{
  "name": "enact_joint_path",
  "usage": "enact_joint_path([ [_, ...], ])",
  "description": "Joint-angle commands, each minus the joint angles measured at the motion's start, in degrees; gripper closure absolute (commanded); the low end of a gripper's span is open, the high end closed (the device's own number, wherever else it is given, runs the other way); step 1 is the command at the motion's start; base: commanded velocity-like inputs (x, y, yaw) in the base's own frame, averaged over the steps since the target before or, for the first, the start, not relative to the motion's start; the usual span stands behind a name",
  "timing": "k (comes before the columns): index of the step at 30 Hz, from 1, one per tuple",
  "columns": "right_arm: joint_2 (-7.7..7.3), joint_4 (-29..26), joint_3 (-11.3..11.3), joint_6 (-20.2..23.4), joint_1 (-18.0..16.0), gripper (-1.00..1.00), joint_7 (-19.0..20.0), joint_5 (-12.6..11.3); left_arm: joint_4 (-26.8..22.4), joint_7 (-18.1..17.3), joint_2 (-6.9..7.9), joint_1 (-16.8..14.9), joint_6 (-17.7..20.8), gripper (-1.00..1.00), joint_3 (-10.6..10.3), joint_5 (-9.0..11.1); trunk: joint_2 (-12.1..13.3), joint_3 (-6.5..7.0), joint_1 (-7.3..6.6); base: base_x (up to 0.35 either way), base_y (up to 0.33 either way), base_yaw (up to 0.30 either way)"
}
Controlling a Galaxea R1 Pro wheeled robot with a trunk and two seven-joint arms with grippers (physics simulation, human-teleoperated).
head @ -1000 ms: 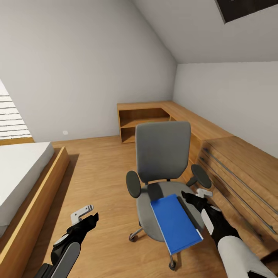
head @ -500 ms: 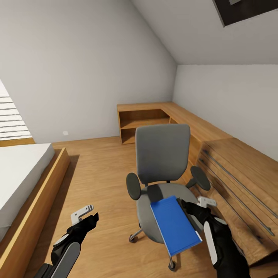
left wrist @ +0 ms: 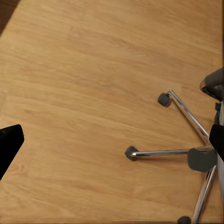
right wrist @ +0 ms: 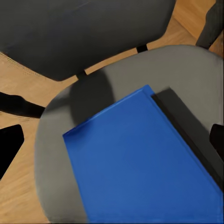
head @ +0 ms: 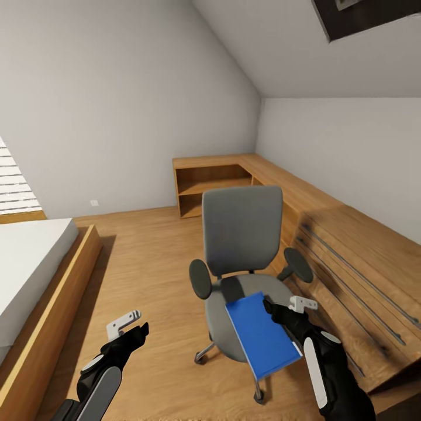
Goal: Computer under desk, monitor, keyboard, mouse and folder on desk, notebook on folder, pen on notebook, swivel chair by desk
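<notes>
The grey swivel chair [head: 242, 231] stands mid-floor, its seat facing me. The blue folder [head: 259, 334] lies flat on the seat and juts past the front edge; it is also seen close up [right wrist: 140, 163]. My right gripper [head: 285, 307] hovers open at the folder's far right edge, just above the seat, with nothing between its fingers. My left gripper [head: 130, 328] hangs open over bare floor to the left of the chair. The chair's chrome wheeled base [left wrist: 186, 151] appears in the left wrist view.
Low light-wood cabinets [head: 351, 245] run along the right wall and round the far corner, close behind the chair's right armrest [head: 298, 265]. A bed [head: 29, 269] in a wooden frame lies at the left. Open wood floor [head: 146, 263] lies between bed and chair.
The whole view has shifted slightly left. My right gripper has edged in toward the folder's right edge. The left arm, chair and folder have not moved.
</notes>
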Motion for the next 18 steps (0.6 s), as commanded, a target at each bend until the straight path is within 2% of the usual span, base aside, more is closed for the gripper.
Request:
enact_joint_path([
  [1,0.08,-0.03,-0.18,0.31,-0.05,-1.00,0.29,-0.17,-0.10,0.47,0.07,-0.04,0.08,-1.00,-0.11,0.35,-0.04,-0.06,-0.02,-0.232,0.215,-0.259],
  [5,0.06,-0.04,-0.28,0.23,-0.05,-1.00,0.23,-0.17,-0.11,0.47,0.07,-0.04,0.08,-1.00,-0.11,0.36,-0.04,-0.09,-0.02,-0.243,0.226,-0.183],
  [13,0.08,-0.06,-0.42,0.21,-0.05,-1.00,0.27,-0.24,-0.12,0.39,0.06,-0.04,0.13,-1.00,-0.23,0.31,-0.04,-0.10,-0.02,-0.234,0.241,-0.024],
  [18,0.04,0.06,-0.44,0.20,-0.05,-1.00,0.29,-0.20,-0.12,0.19,0.04,-0.04,0.16,-1.00,-0.28,0.30,-0.04,-0.10,-0.02,0.027,0.292,-0.075],
])
